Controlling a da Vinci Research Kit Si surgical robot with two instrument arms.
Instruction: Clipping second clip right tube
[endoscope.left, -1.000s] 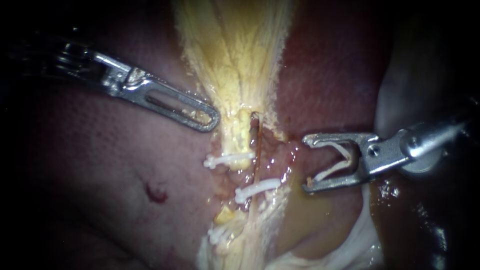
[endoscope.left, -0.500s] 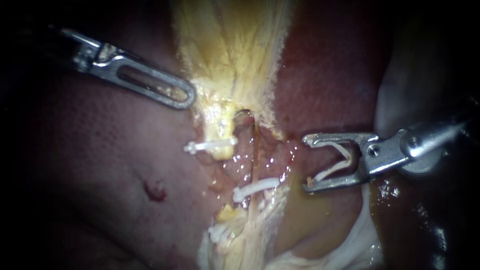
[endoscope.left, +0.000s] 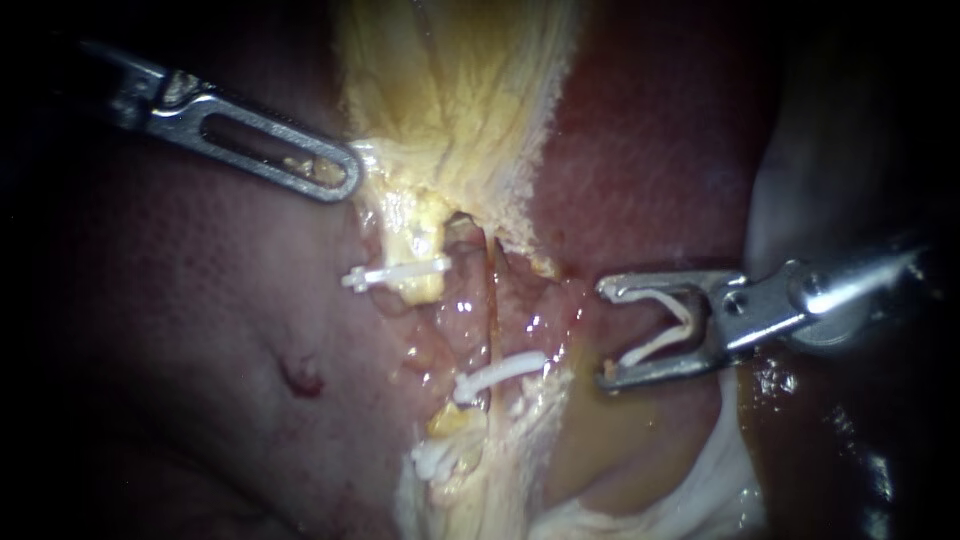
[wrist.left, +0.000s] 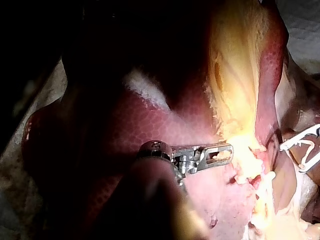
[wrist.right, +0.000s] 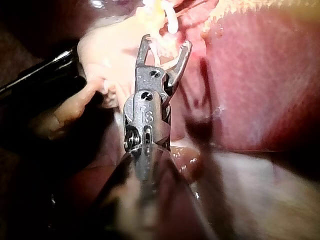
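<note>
My left instrument is shut on the pale yellow tissue at the gallbladder's lower end and draws it toward the left; it also shows in its own wrist view. My right instrument carries a white clip, spread wide between both jaws, just right of the tubes and apart from them. The thin brown right tube bears one white clip. The yellow left tube bears another. The right wrist view shows my right instrument just short of the clipped tissue.
Dark red liver lies left of the tubes, and more liver to the right. A third white clip sits low on the pale stalk. White tissue lies below my right instrument. A small red spot marks the liver.
My left instrument has moved up and to the left, dragging the yellow tissue and the left tube's clip with it, which opens the gap beside the right tube. My right instrument has barely shifted.
</note>
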